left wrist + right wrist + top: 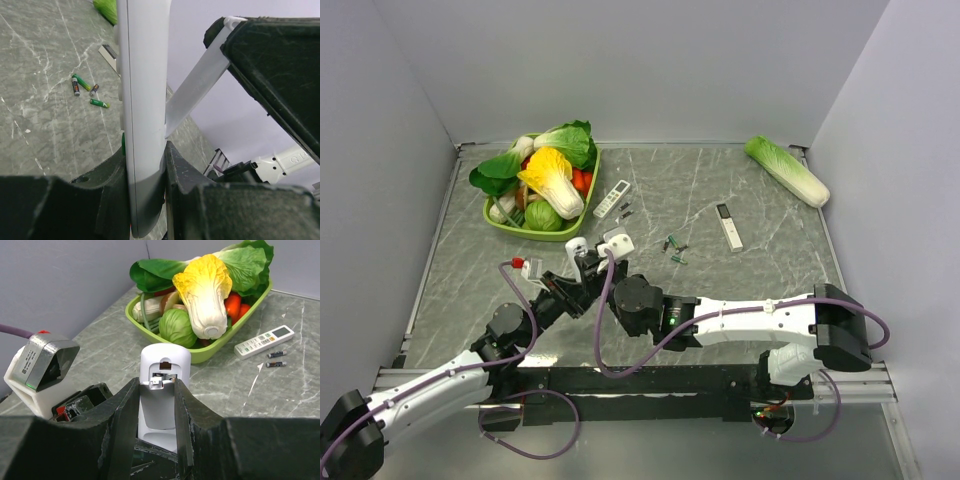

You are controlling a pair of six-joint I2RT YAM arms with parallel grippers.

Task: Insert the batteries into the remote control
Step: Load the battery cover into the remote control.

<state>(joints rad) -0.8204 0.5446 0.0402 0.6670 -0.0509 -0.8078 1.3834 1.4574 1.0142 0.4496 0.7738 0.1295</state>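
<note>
Grey marble table (740,190) | remote control (142,125) clamped between left jaws | right jaws grip its battery cover.

left gripper (145,172): clamped on remote control (145,90), held upright, edge-on | white strip (192,95): slants up and right from the remote's side (what it is, unclear) | batteries (99,103): four, loose on table (40,130), left of the remote, near each other | green vegetable (107,10): at top edge

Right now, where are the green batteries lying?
In the top view the green batteries lie on the table just right of centre, between the grey-buttoned remote on their left and the slim white remote on their right.
</note>
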